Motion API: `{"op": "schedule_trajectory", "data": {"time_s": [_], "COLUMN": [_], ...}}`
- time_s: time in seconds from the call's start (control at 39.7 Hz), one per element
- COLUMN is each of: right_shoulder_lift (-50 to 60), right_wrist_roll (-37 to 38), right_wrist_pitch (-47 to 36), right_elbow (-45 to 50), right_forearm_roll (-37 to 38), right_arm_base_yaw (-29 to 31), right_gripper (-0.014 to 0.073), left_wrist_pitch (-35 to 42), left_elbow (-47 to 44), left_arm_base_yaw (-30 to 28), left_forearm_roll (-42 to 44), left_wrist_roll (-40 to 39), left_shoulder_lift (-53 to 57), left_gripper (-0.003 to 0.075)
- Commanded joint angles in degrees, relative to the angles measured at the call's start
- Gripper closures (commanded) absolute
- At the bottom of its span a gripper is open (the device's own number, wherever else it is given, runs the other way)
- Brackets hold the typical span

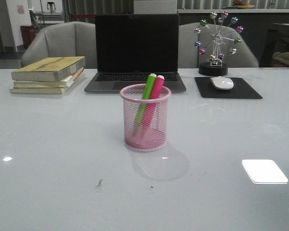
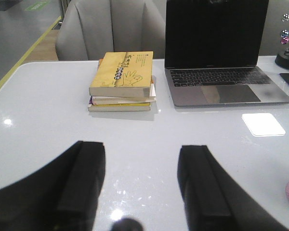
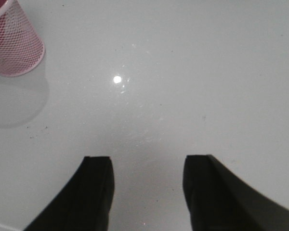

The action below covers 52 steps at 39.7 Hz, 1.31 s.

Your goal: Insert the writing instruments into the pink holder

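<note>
While markers fill holder, right pincer apart

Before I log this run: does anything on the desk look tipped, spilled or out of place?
Nothing stands out. The round pink wire-mesh pen cup stands upright, with the bright green marker and bright pink marker leaning side by side inside. Both end effectors, left and right, are open and empty.
</note>
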State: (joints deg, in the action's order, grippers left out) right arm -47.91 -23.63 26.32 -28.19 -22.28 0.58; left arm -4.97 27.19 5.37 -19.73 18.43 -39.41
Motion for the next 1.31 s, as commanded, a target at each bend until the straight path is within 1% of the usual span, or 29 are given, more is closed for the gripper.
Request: {"op": "schedule_trajectory", "data": {"time_s": [0.0,0.18,0.25,0.4,0.5,0.58,0.71,0.76,1.29], "right_shoulder_lift": [0.6,0.6,0.6,0.6,0.6,0.6,0.6,0.6,0.5], "right_wrist_roll": [-0.8,-0.8,-0.8,-0.8,-0.8,-0.8,-0.8,-0.8,-0.8], "right_wrist_pitch": [-3.5,-3.4,-3.5,-3.5,-3.5,-3.5,-3.5,-3.5,-2.7], "right_elbow": [-1.7,-1.7,-1.7,-1.7,-1.7,-1.7,-1.7,-1.7,-1.7], "right_forearm_roll": [-1.0,-1.0,-1.0,-1.0,-1.0,-1.0,-1.0,-1.0,-1.1], "right_arm_base_yaw": [-0.2,-0.3,-0.3,-0.3,-0.3,-0.3,-0.3,-0.3,-0.3], "right_gripper": [0.0149,0.0162,0.0211,0.0348,0.0423,0.0470,0.0525,0.0538,0.0537], "left_wrist_pitch": [4.3,5.0,5.0,5.0,5.0,5.0,5.0,5.0,5.0], "left_elbow": [0.5,0.4,0.4,0.4,0.4,0.4,0.4,0.4,0.4], "left_arm_base_yaw": [-0.2,-0.2,-0.2,-0.2,-0.2,-0.2,-0.2,-0.2,-0.2], "left_forearm_roll": [-0.1,-0.1,-0.1,-0.1,-0.1,-0.1,-0.1,-0.1,-0.1], "left_wrist_roll": [0.3,0.3,0.3,0.3,0.3,0.3,0.3,0.3,0.3], "left_shoulder_lift": [0.8,0.8,0.8,0.8,0.8,0.8,0.8,0.8,0.8], "left_gripper": [0.0315,0.0315,0.0315,0.0315,0.0315,0.0315,0.0315,0.0315,0.0315]}}
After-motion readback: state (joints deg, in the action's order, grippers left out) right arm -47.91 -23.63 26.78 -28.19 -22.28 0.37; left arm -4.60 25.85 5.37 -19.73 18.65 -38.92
